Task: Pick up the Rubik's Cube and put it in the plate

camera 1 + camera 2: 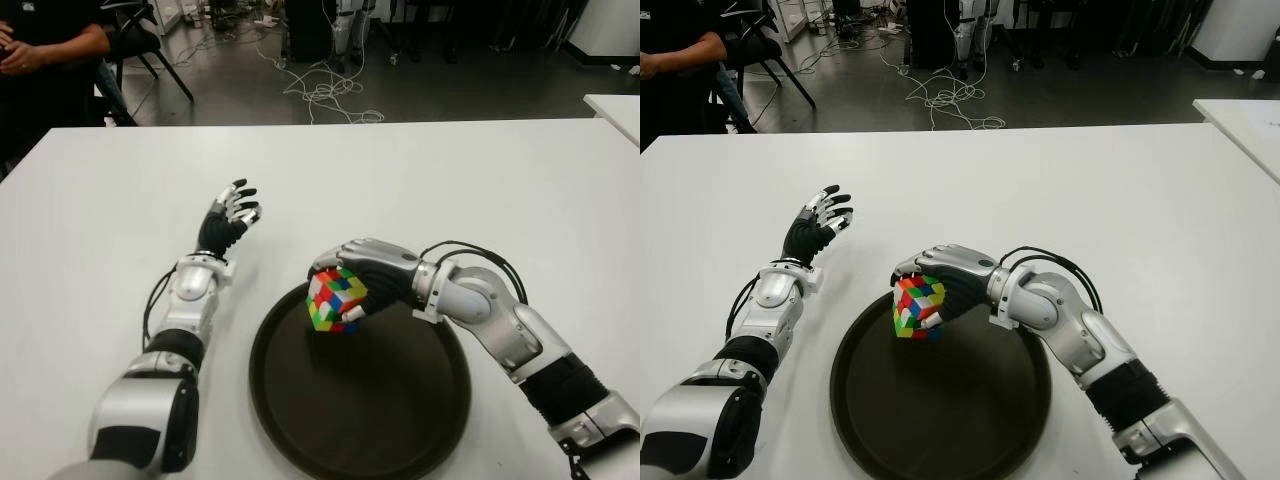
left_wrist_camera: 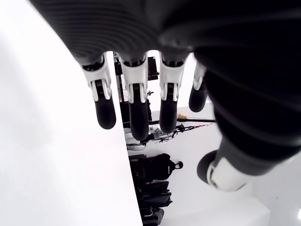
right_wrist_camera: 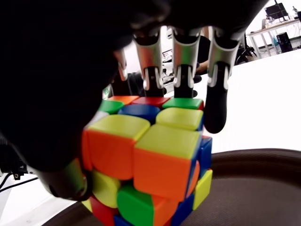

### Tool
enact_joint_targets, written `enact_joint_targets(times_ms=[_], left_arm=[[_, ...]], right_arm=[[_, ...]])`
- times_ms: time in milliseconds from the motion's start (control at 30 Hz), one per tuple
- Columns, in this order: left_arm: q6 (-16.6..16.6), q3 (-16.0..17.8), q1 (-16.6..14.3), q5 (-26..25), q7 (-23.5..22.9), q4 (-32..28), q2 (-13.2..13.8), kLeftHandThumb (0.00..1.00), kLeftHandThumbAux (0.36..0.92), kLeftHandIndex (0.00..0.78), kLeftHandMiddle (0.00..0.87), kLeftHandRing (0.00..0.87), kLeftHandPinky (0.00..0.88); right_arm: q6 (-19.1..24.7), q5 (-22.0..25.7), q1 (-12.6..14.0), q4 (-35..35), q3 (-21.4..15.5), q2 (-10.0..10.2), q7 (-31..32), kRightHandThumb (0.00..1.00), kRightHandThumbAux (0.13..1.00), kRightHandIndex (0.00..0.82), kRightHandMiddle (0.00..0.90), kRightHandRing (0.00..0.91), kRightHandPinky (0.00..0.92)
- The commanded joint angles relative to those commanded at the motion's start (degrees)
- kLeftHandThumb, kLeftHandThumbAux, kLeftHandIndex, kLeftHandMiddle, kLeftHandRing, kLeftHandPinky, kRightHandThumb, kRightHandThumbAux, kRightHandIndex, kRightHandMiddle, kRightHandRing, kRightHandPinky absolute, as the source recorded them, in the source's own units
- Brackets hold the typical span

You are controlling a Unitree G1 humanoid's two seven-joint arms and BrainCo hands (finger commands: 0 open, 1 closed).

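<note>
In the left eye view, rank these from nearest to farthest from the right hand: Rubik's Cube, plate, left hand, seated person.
1. Rubik's Cube: gripped in the right hand, over the plate's far left part.
2. Plate: directly beneath the hand.
3. Left hand: open, over the table left of the plate.
4. Seated person: beyond the table's far left corner.

Both arms have shiny silver shells with black parts at the joints. The left hand (image 1: 228, 219) and right hand (image 1: 365, 272) are black on the palm side and silver on the back, and their fingers (image 2: 104, 101) have silver-white middles and black rounded tips. Thin black cables (image 1: 478, 258) loop beside the right wrist.
</note>
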Motion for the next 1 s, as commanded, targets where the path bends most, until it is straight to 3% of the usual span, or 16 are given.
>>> enact_joint_targets(times_ms=[467,1000], left_arm=[[0.9,0.7,-0.2,-0.4,0.3,0.3,-0.2,0.209,0.75,0.1,0.191,0.192,0.186],[1.0,1.1,-0.1,-0.4,0.1,0.5,-0.2,0.241,0.73,0.101,0.201,0.195,0.181]], right_arm=[[-0.8,-1.3,-0.3,-0.1,-0.4,-0.7,-1.0,0.0,0.67,0.0,0.0,0.0,0.0],[2.3,-4.1,0.2,-2.9,-1.7,-0.9,-1.6,0.0,0.579,0.0,0.0,0.0,0.0]])
